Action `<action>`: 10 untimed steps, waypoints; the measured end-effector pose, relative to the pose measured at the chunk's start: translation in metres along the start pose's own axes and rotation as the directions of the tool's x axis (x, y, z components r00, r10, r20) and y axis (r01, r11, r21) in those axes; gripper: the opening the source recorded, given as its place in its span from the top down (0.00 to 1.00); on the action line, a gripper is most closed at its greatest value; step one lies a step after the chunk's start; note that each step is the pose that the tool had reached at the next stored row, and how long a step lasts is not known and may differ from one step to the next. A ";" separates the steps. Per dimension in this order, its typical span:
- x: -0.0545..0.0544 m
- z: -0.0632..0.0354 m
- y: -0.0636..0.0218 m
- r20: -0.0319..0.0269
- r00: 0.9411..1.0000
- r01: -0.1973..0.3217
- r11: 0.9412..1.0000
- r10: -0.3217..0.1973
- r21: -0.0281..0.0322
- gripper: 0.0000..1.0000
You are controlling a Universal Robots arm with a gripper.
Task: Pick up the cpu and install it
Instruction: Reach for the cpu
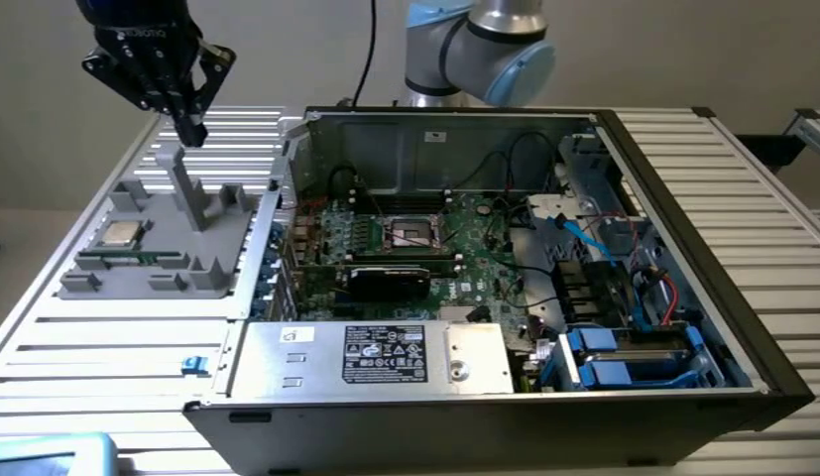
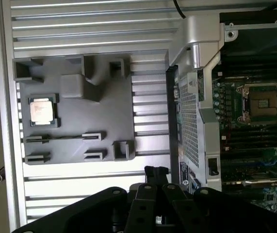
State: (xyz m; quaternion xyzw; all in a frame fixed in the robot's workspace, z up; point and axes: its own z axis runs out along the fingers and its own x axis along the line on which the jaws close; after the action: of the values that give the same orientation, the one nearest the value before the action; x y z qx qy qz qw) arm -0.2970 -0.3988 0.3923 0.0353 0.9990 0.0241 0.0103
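Observation:
The cpu (image 1: 120, 234) (image 2: 43, 110), a small square chip with a shiny silver top, lies in a recess of the grey holder tray (image 1: 159, 248) (image 2: 75, 126) at the exterior view's left. My gripper (image 1: 188, 134) (image 2: 156, 171) hangs high above the tray's far side, well apart from the cpu, its black fingers shut together with nothing between them. Inside the open computer case (image 1: 516, 258), the motherboard's empty socket (image 1: 412, 233) (image 2: 266, 103) faces upward.
The tray carries several upright grey posts (image 1: 187, 188). A black card (image 1: 399, 276) lies across the motherboard near the socket. Cables and blue drive bays (image 1: 622, 357) crowd the case at the exterior view's right. The power supply (image 1: 377, 355) sits at the case's front. A slatted metal table (image 1: 105, 347) lies underneath.

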 end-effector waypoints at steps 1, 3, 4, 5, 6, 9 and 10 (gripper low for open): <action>0.004 0.0000 -0.0003 0.000 1.000 0.000 1.000 0.000 0.000 0.89; 0.014 0.0001 -0.0010 0.000 1.000 0.000 1.000 0.000 0.000 0.89; 0.018 0.0001 -0.0013 0.000 1.000 0.000 1.000 0.000 0.000 0.89; 0.023 0.0002 -0.0016 0.000 1.000 0.000 1.000 0.000 0.000 0.89; 0.027 0.0003 -0.0019 0.000 1.000 0.000 1.000 0.000 0.000 0.89; 0.041 0.0008 -0.0027 0.000 1.000 0.000 1.000 0.000 0.000 0.89; 0.045 0.0010 -0.0028 0.000 1.000 0.000 1.000 0.000 0.000 0.89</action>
State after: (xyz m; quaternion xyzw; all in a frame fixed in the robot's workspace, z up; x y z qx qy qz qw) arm -0.3425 -0.3983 0.3902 0.0354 0.9990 0.0241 0.0101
